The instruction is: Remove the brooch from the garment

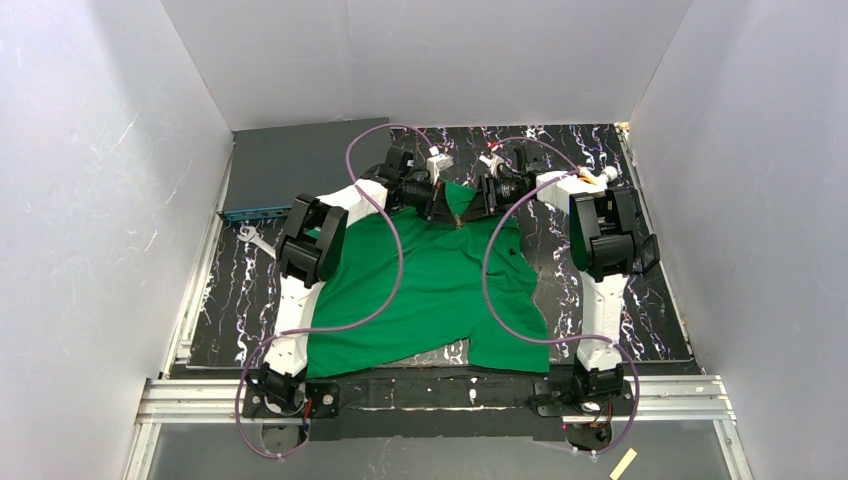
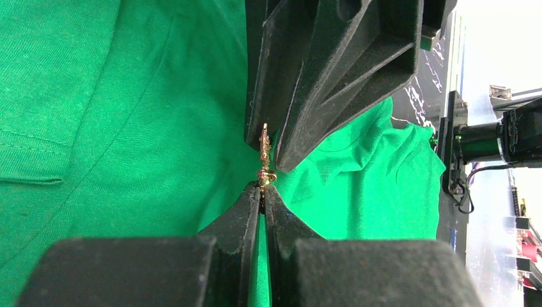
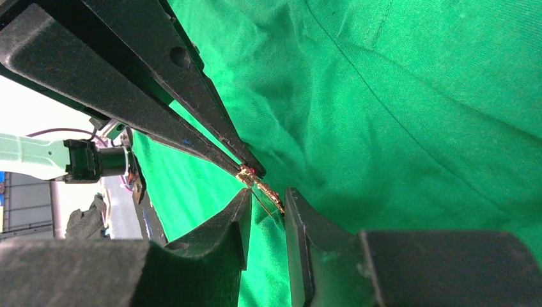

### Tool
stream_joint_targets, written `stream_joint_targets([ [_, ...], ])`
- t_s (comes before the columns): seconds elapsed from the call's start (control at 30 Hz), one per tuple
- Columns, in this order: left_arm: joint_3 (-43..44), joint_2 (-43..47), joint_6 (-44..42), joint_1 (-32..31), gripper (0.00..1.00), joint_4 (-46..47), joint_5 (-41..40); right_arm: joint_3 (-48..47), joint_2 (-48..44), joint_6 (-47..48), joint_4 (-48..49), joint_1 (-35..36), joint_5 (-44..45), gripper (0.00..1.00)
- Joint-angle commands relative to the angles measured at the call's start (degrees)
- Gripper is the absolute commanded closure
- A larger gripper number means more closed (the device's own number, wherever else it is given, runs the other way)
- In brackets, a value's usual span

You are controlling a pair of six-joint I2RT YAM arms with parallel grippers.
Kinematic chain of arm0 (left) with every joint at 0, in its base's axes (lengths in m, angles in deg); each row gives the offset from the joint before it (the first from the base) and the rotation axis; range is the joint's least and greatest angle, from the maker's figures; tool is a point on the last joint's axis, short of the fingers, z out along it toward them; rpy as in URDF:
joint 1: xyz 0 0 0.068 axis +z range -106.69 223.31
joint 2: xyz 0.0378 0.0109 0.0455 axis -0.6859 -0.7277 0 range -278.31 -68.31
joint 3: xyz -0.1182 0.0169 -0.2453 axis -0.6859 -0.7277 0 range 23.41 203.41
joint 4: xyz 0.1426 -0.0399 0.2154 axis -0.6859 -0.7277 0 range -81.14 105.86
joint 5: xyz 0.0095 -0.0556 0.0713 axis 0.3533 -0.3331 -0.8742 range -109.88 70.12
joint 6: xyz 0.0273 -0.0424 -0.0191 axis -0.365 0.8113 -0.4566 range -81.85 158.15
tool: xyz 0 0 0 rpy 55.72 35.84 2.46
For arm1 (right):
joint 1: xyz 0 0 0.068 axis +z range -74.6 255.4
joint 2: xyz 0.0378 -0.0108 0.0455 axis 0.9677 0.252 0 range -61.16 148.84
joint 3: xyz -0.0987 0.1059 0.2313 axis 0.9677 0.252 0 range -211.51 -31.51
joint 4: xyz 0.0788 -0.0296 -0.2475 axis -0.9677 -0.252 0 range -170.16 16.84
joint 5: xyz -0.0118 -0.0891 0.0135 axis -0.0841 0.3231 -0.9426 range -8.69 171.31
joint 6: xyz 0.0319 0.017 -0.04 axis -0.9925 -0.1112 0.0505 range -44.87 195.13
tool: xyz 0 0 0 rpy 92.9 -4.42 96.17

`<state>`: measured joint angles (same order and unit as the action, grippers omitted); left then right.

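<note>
Between the tips of the two pincers, at the collar end of the shirt: brooch, seen edge-on, gilt with a spot of red.

Progress: both arms are at the brooch, so the reach is done. The brooch looks not yet freed. Green cloth lies close behind and beside it, and no view shows it clear of the fabric. I cannot tell whether the clasp is undone. Left to do, in my judgement: unfasten, then draw the brooch away from the cloth.

Left pincer: fingers pressed together, nipping one end of the brooch right at their tips.

Right pincer: fingers a narrow gap apart, with the other end of the brooch lying in that gap. Contact with the pads not discernible.

Shirt otherwise spread on the marbled tabletop, behind and below both pincers.
</note>
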<state>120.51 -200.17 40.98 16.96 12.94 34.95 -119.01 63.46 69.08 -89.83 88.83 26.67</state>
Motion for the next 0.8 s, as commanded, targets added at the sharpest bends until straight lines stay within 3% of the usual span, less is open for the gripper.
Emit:
stream_joint_targets([
  [0.0,0.06,1.16,0.39,-0.21,1.0,1.71,2.44,0.45,1.55,-0.75,1.51,0.9,-2.42,0.66],
  [0.4,0.39,0.9,0.42,-0.28,1.0,1.95,2.48,-1.53,2.66,2.94,-3.48,1.41,0.69,0.71],
  [0.77,0.17,1.17,-2.21,-0.19,1.0,-0.2,0.35,-3.26,1.86,9.24,-9.71,0.08,-4.37,0.51],
])
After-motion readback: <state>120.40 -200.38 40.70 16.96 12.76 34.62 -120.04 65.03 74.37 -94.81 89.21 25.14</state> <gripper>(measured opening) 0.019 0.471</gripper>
